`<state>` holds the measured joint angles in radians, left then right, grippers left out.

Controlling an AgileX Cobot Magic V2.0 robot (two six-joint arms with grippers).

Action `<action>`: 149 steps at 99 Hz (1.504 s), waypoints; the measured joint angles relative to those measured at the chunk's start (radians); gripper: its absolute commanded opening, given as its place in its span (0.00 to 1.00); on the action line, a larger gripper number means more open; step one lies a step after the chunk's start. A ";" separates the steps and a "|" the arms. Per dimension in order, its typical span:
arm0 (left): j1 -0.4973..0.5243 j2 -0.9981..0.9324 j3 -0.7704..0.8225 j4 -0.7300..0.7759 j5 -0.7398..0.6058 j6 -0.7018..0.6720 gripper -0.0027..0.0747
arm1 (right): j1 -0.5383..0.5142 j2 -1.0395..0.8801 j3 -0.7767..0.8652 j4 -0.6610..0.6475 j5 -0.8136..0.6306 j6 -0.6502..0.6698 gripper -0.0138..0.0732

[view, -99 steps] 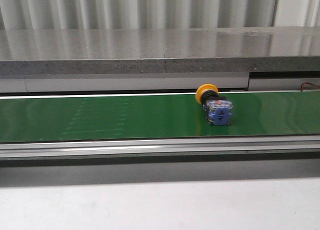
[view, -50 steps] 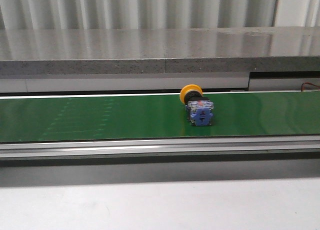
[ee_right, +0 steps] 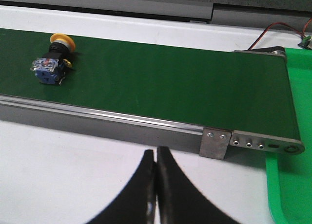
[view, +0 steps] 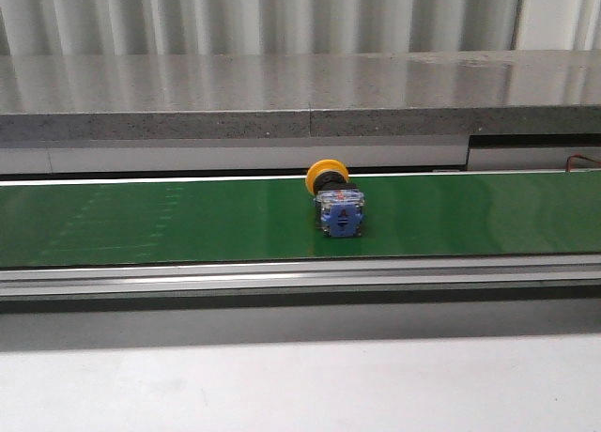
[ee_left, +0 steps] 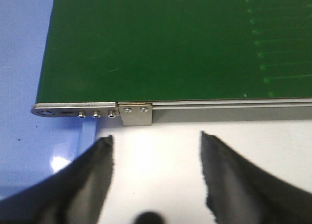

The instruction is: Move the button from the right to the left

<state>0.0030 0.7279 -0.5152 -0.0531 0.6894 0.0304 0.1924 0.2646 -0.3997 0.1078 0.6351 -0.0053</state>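
While the button lies on its side mid-belt, cap toward the belt's far edge, it could roll or skew off line, judging by the round cap. Left pincer waits wide, empty, just off the belt's end. Right pincer is pressed closed, empty, near the belt's other end.

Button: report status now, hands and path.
Left hand open, empty. Right hand shut, empty. Button on its side mid green belt, untouched by either hand. Nothing else on belt.
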 measured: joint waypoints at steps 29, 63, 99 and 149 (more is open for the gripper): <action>0.000 0.018 -0.009 -0.007 -0.022 0.000 0.86 | 0.000 0.000 0.000 0.000 0.000 0.000 0.08; 0.000 0.101 -0.076 -0.233 0.017 0.029 0.86 | 0.000 0.000 0.000 0.000 0.000 -0.001 0.08; -0.143 0.454 -0.327 -0.419 0.107 0.047 0.86 | 0.000 0.000 0.001 0.000 0.000 -0.001 0.08; -0.461 0.793 -0.569 -0.307 0.106 -0.213 0.86 | 0.000 0.000 0.001 0.000 0.000 -0.001 0.08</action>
<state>-0.4583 1.5213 -1.0846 -0.3605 0.7958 -0.1821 0.1924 0.2646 -0.3991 0.1078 0.6351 -0.0067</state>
